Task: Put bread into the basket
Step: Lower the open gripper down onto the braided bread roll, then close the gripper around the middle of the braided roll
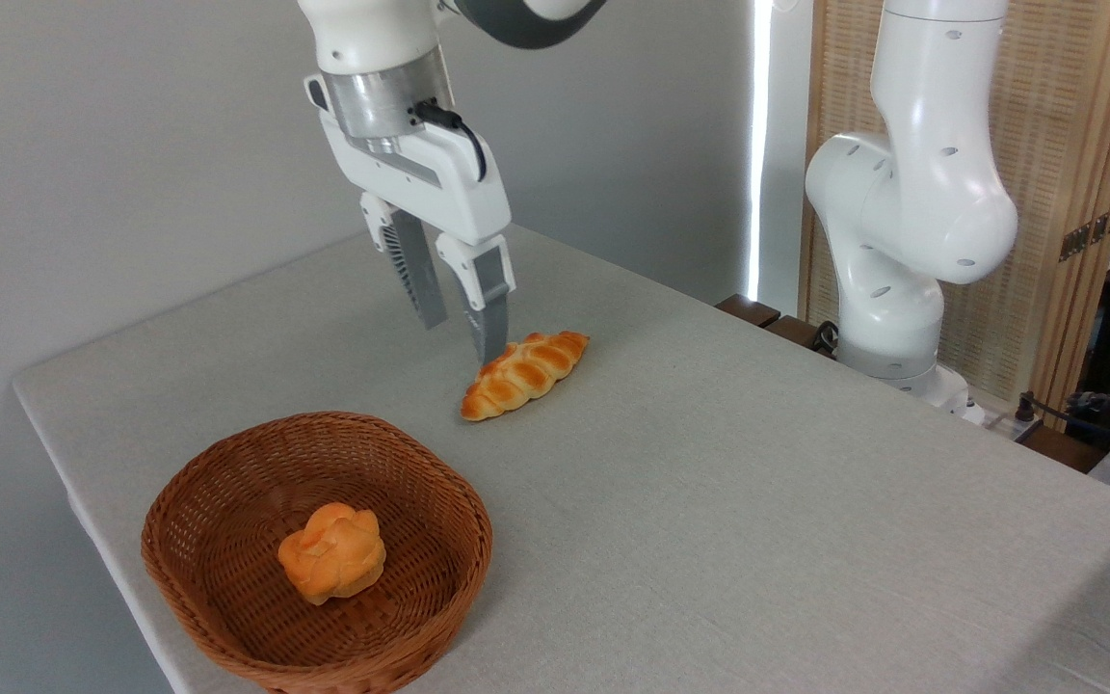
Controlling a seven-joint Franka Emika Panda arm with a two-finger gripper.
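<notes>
The braided golden-orange bread [525, 374] lies on the grey table, aslant, its tapered ends pointing lower left and upper right. My gripper [462, 335] hangs above the table, open, with nothing between the fingers. Whether the nearer fingertip [489, 347] is in contact with the loaf cannot be told. The reddish-brown wicker basket [197, 501] stands at the front left of the table, well apart from the loaf. A round knotted orange bun [332, 552] rests inside it.
The robot's white base and lower arm [902, 241] stand off the table's right side. The table's left edge [64, 453] runs close by the basket. Grey tabletop [757, 482] stretches right of the loaf. A wall stands behind.
</notes>
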